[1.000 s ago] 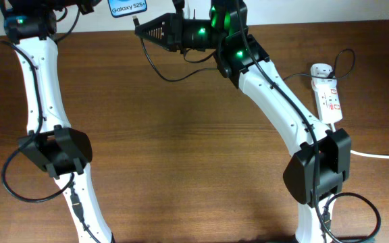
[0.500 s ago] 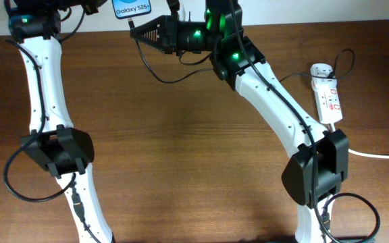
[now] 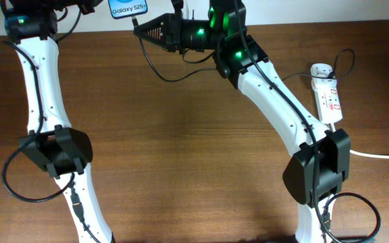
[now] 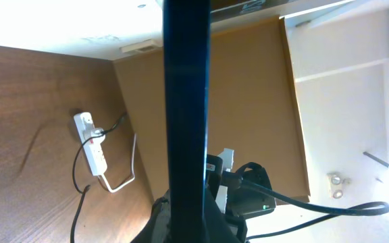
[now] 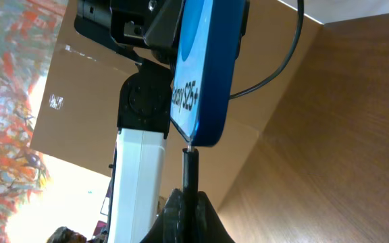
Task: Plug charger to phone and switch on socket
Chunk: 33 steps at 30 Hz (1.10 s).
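Note:
The phone (image 3: 128,8), blue screen with a white "Galaxy S25" strip, is held up at the far edge of the table by my left gripper (image 3: 90,5), which is shut on it. In the left wrist view the phone (image 4: 186,101) shows edge-on as a dark bar rising from the jaws. My right gripper (image 3: 140,30) is shut on the charger's plug (image 5: 190,172). The plug tip touches the phone's bottom edge (image 5: 204,81) in the right wrist view. The thin black cable (image 3: 164,74) trails right to the white socket strip (image 3: 327,98).
The socket's thick white cord (image 3: 383,155) runs off the right edge. A white adapter (image 3: 321,69) sits at the strip's far end. The strip also shows in the left wrist view (image 4: 92,143). Brown wooden table (image 3: 181,148) lies between the arms.
Both grippers shifted slightly toward each other and then back, keeping phone and plug together. The plug tip stays at the phone's bottom edge.

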Available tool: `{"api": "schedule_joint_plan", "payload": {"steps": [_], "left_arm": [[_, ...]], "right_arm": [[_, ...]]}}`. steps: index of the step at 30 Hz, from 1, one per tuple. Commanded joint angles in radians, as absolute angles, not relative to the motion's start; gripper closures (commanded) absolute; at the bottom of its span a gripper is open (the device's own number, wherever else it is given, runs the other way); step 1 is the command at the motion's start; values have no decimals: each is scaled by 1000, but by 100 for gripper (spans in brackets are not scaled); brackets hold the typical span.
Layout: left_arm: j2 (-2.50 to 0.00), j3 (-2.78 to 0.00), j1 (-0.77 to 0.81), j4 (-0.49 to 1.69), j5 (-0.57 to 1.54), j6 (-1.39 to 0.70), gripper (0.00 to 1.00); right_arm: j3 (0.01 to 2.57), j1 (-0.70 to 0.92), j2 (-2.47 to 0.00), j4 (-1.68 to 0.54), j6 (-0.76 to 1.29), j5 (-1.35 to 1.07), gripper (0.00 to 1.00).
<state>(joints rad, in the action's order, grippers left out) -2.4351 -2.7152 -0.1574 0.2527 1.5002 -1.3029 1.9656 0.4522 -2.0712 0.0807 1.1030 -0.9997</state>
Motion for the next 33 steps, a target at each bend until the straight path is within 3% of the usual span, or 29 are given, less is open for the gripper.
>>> {"api": "schedule_joint_plan", "payload": {"steps": [1, 33], "left_arm": [[-2429, -2732, -151, 244, 1519, -1294, 100], [-2429, -2732, -147, 243, 1518, -1312, 100]], "right_arm": [[1985, 452, -2050, 87, 1102, -1013, 96], [1985, 463, -2050, 85, 1132, -1039, 96]]}}
